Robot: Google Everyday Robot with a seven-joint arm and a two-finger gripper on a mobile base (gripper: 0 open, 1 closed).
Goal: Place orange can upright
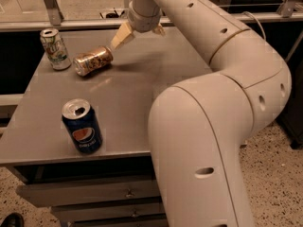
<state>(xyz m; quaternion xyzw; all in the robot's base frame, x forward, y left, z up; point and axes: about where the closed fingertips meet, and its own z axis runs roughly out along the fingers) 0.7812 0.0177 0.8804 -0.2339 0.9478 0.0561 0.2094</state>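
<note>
Arm [213, 126] fills the right half of the view, its pale bulk bending up and over to reach the far side of the table [142, 98], a flat grey top on a drawer unit [94, 193]. There are three cans on the top. The Pepsi can [82, 126] stands upright near the front left corner, tab opened, well apart from the others and no part of this job. The white-and-green can [55, 48] stands upright at the far left. The orange can [93, 60] lies on its side just beside it, one silver end toward the left and the other toward the gripper, so the task is not yet done because the can must end up on its base. The gripper [138, 36] sits low over the far middle of the table, just right of the orange can, jaws spread and holding nothing. One finger [119, 38] slants down toward the can's right end, with the tip at or against the rim. Contact is probable but cannot be confirmed from this angle. Judgement: the step in hand is a push, since the can has moved left with a finger at its right end. Risk: a round can on a smooth top rolls freely, and a one-finger nudge could send it into the white-and-green can close by. The next move calls for a finger on either side of the body before closing — then a tilt onto the base.
</note>
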